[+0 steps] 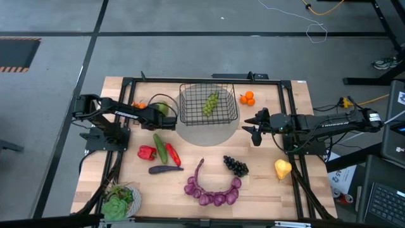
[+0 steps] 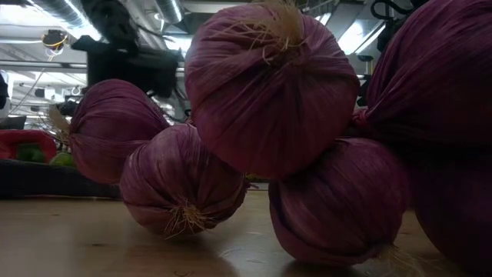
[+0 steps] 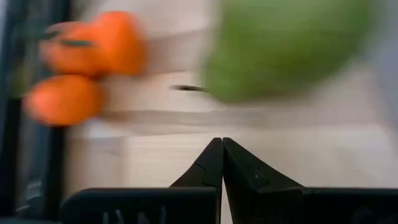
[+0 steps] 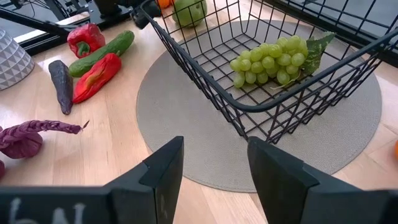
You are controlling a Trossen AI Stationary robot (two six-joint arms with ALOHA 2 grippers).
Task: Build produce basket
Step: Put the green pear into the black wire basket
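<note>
High view: my left gripper, fingers pressed together and empty, reaches beside the green pear left of the black wire-mesh basket; my right gripper waits, fingers slightly apart.

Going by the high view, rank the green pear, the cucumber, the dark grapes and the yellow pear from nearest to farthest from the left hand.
From the left hand:
1. Green pear, right beside it, left of the basket.
2. Cucumber, just in front, among the peppers.
3. Dark grapes, across the table's middle.
4. Yellow pear, at the right edge.

Even overhead light, soft shadows; the left wrist view is blurred, perhaps by motion
</note>
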